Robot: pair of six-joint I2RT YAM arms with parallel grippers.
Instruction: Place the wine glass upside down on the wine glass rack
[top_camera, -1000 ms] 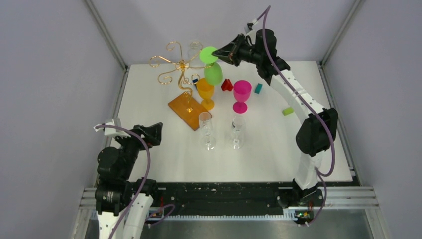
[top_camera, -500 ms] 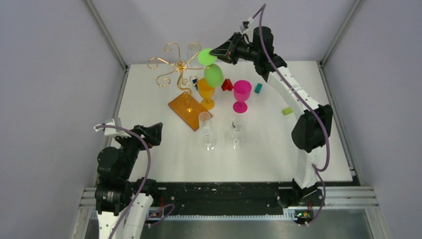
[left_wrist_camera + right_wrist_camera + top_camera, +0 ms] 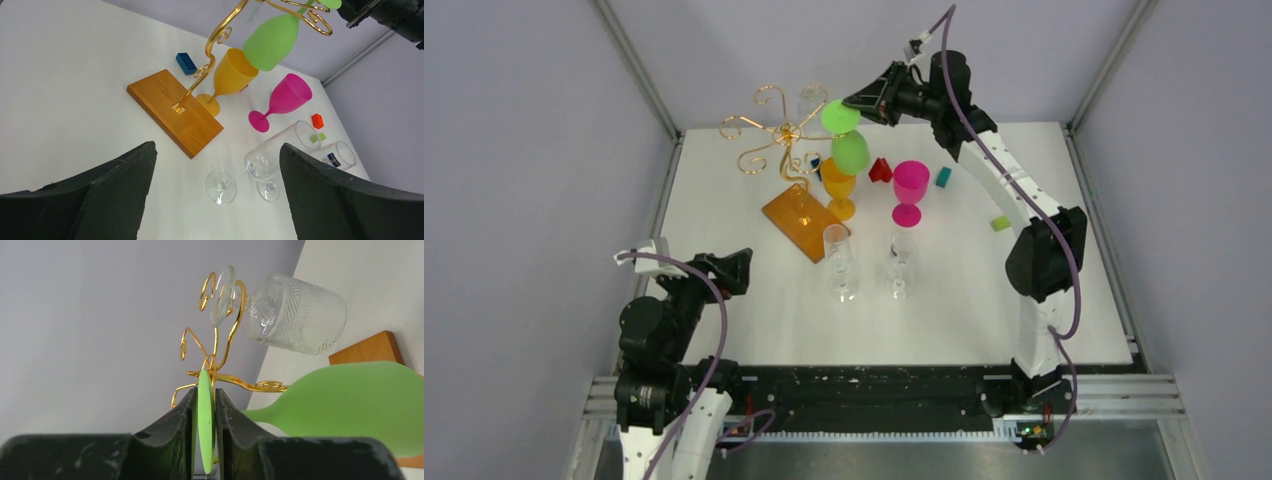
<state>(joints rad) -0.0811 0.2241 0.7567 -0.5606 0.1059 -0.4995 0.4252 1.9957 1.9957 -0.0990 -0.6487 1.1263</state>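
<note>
Right wrist: my right gripper (image 3: 204, 405) flanks the wine glass (image 3: 360, 400) foot, clamped or just clear I cannot tell. Its bowl runs off-frame. My left gripper (image 3: 217, 150) gapes wide

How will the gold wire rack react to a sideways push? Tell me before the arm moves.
The wine glass rack probably flexes: its scroll arms are thin wire. With the green glass and a clear glass hanging high, it looks top-heavy and may rock. Its flat wooden base would likely slide on the smooth table rather than tip.
</note>
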